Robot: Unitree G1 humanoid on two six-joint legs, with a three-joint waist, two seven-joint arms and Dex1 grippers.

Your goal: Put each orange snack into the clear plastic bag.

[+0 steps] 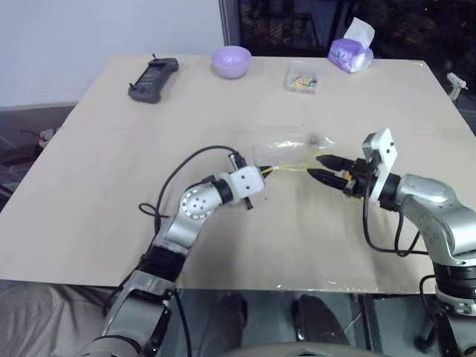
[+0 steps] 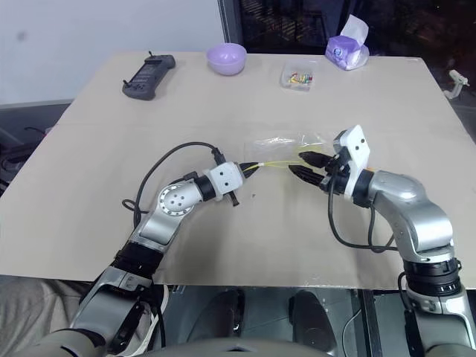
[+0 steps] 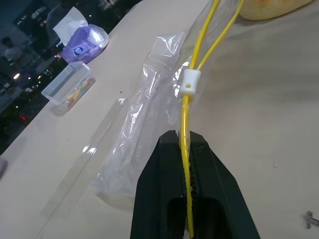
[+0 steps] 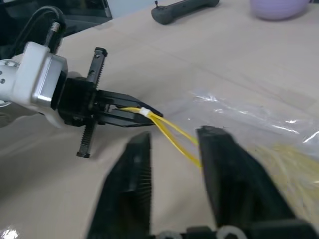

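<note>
Two grippers are meeting over the middle of the worktop point(image 1: 89, 163). Nearest, the left gripper point(image 1: 265, 173) is pinching its fingers together on the yellow sealing strip point(image 3: 186, 124) of the clear plastic bag point(image 3: 144, 124), clamping it just below a small white slider. Facing it, the right gripper point(image 2: 306, 166) is holding its fingers apart, with the two yellow strands of the strip running between them; I cannot tell whether either finger is touching a strand. Beyond the grippers, the bag is lying crinkled and mostly flat on the worktop. The orange snack point(image 3: 269, 7) is showing as a yellow-orange edge in the left wrist view, beside the bag's mouth; whether it is already inside is unclear. Farther back a black controller point(image 1: 153, 78), a lilac bowl point(image 1: 230, 61), a small clear box point(image 1: 302, 77) and a tissue pack point(image 1: 351, 52) are sitting.

The mouth looks narrow, so a snack pushed at it is likely to catch on the film. If the right gripper closes on both strands, it is likely to seal the bag instead of spreading it.
</note>
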